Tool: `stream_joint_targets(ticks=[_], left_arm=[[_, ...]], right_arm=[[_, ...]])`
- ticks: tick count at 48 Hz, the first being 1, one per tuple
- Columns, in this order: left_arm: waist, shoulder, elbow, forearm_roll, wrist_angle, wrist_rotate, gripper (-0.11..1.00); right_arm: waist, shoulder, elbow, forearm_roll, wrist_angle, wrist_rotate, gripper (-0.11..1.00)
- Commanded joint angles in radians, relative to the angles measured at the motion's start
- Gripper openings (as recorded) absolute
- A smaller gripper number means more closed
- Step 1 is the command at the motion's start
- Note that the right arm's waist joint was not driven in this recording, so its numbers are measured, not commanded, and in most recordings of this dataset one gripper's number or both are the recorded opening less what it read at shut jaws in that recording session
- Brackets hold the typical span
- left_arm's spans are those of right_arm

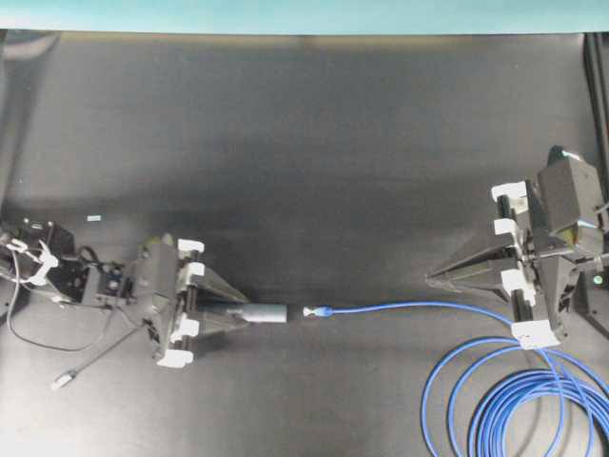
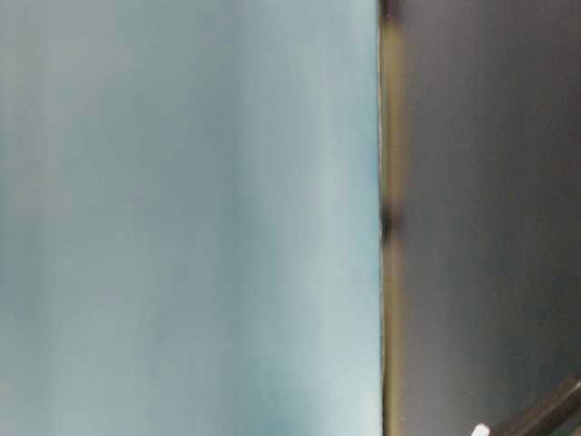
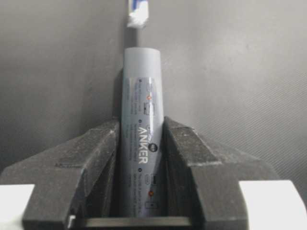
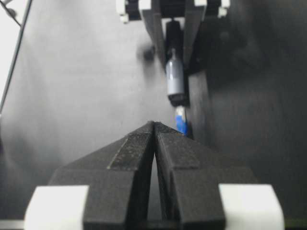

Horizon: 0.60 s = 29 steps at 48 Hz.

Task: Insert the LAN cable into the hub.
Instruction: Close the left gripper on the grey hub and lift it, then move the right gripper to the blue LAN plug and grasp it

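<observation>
On the black matte table surface point(image 1: 304, 143), toward its lower-left part in the overhead view: one slim dark-grey metallic bar-shaped hub point(image 1: 249, 313), lying flat, long axis running left to right. White printed lettering and small port symbols show on its upper face in the left wrist view point(image 3: 142, 139).

Left gripper point(image 1: 231, 315): black, white-blocked at the base, reaching in from the left edge. Its two fingers point(image 3: 96, 153) sit one on each long side of the hub, clamped against it at the tail end; the free end of the hub projects beyond the fingertips toward the table's middle.

Thin grey tail cable point(image 1: 100, 357): trails from behind the left gripper toward the lower-left corner, ending in a small silver plug point(image 1: 63, 382).

Long thin bright-blue LAN cable point(image 1: 419, 307): its clear plug with blue boot point(image 1: 316, 311) lies just beside the hub's free end, in line with it, a small gap between, apart. The cable runs right across the surface and gathers in several loops point(image 1: 519, 400) at the lower-right corner.

Right gripper point(image 1: 433, 277): black, at the right edge, pointing toward the middle, jaws pressed together on nothing; the blue cable passes just below it. In the right wrist view the plug point(image 4: 180, 120) lies beyond the fingertips point(image 4: 144, 139).

Table-level view: blurred; nothing itemisable.
</observation>
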Motion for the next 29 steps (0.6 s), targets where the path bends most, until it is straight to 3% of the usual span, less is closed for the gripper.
stream_joint_targets(ticks=[1, 12, 16, 22, 29], left_arm=[[-0.005, -0.061, -0.028, 0.003, 0.063, 0.008, 0.28], [0.000, -0.268, -0.081, 0.003, 0.436, 0.011, 0.28], [0.003, -0.350, -0.098, 0.005, 0.601, 0.011, 0.28], [0.006, -0.437, -0.123, 0.005, 0.813, 0.011, 0.28], [0.006, -0.505, -0.150, 0.005, 0.992, 0.011, 0.28]], right_arm=[[0.000, 0.021, 0.006, 0.003, 0.002, 0.021, 0.00], [0.002, 0.135, 0.023, -0.002, -0.005, 0.017, 0.01], [0.002, 0.202, 0.014, -0.006, -0.012, 0.015, 0.06], [0.002, 0.334, -0.026, -0.020, -0.069, 0.012, 0.25], [0.002, 0.488, -0.092, -0.028, -0.158, 0.009, 0.62]])
